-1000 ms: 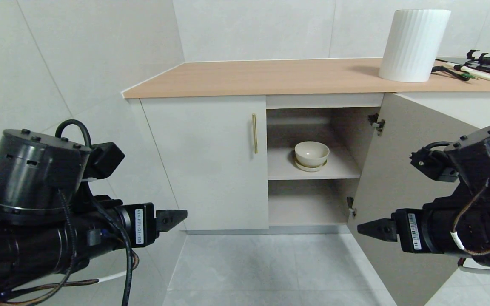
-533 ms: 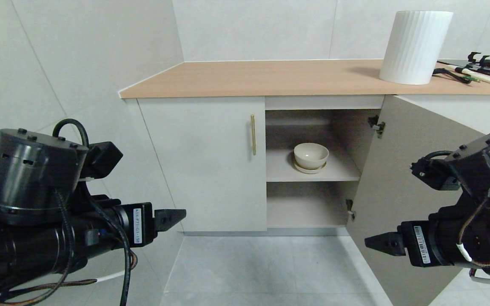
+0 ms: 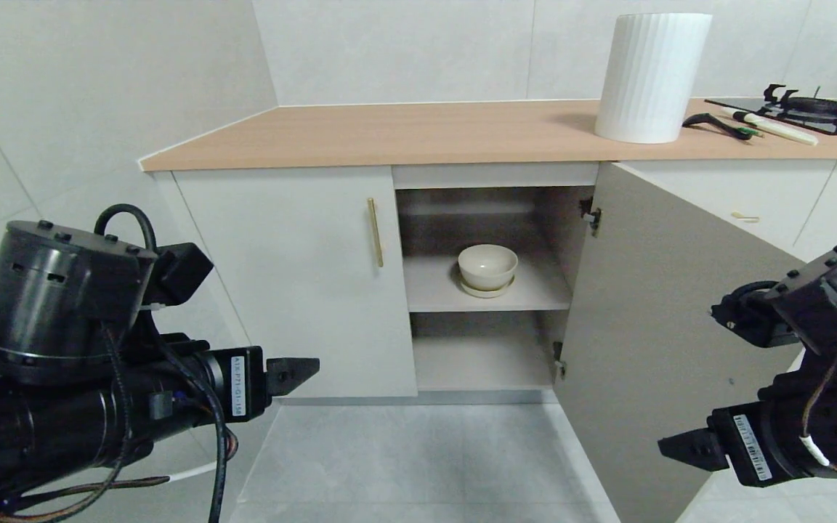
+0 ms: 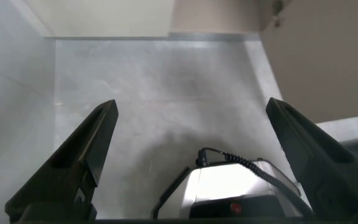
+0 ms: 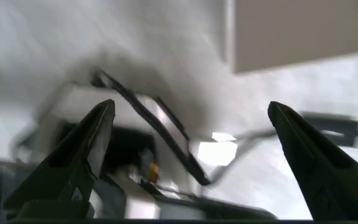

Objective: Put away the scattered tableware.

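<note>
Frame centre: cream ceramic bowl (image 3: 487,265) on matching saucer (image 3: 484,291), upper shelf (image 3: 531,290) of open cabinet. Empty, jaws spread wide: left gripper (image 4: 191,109), right gripper (image 5: 191,107), low at frame edges. Stowing judged done; next, swing grey cabinet door (image 3: 651,305) shut.

A cream-coloured bowl (image 3: 488,264) sits upright, mouth up, on a small plate (image 3: 483,292) of the same pale colour, whose rim shows just around the bowl's base. The pair rests on the upper shelf (image 3: 433,289) inside the cabinet, near the middle of the opening, with the right-hand door (image 3: 651,327) swung wide. The inside of the bowl looks bare. On the table above, far to the right, a long cream-handled utensil (image 3: 778,128) lies flat beside a dark one (image 3: 713,122).
</note>
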Robot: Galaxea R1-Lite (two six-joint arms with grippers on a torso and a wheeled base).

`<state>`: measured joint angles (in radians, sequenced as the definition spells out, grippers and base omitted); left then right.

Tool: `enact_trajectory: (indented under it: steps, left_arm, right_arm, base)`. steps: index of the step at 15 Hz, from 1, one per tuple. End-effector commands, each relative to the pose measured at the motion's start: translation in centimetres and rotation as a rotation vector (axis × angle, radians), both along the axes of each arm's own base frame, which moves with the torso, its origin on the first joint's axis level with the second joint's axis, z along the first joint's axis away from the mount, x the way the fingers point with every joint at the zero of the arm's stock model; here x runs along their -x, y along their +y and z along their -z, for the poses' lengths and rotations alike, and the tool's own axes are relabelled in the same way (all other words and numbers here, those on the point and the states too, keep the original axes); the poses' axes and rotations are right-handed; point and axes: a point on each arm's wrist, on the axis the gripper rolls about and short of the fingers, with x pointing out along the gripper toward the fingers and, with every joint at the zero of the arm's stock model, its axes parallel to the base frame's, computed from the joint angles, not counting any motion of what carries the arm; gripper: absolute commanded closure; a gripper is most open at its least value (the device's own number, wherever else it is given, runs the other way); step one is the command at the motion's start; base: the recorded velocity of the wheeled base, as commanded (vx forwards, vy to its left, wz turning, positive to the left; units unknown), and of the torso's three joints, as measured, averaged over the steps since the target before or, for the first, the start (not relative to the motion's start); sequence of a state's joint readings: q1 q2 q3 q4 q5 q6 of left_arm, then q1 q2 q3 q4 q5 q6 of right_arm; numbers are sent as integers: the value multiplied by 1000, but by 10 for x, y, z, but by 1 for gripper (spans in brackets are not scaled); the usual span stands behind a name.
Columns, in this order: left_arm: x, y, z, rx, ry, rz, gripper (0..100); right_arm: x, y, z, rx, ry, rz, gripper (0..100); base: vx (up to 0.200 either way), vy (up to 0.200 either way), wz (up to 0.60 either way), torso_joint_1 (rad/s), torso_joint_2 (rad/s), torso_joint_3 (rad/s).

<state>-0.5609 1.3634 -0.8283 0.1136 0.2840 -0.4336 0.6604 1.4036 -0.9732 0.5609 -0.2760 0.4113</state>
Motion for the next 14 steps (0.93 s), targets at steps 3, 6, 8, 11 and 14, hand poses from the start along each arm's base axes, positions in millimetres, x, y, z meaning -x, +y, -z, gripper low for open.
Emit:
enact_trajectory:
  steps: [3, 6, 8, 11, 14]
  left_arm:
    - [0, 0, 0, 0, 2, 0, 0]
    - [0, 0, 0, 0, 2, 0, 0]
    - [0, 0, 0, 0, 0, 1, 0]
    - [0, 0, 0, 2, 1, 0, 0]
    - [0, 0, 0, 2, 1, 0, 0]
  right_arm:
    - [-2, -9, 1, 56, 27, 43, 0]
    - [-1, -32, -8, 115, 31, 91, 0]
    - [-4, -49, -14, 132, 27, 152, 0]
    - [-16, -77, -20, 172, 7, 270, 0]
    - [-28, -98, -25, 175, -45, 362, 0]
  base:
    - [0, -200, 0, 5, -1, 4]
    - [0, 0, 0, 0, 0, 0]
    - [0, 0, 0, 0, 0, 0]
    - [0, 0, 0, 0, 0, 0]
    - [0, 0, 0, 0, 0, 0]
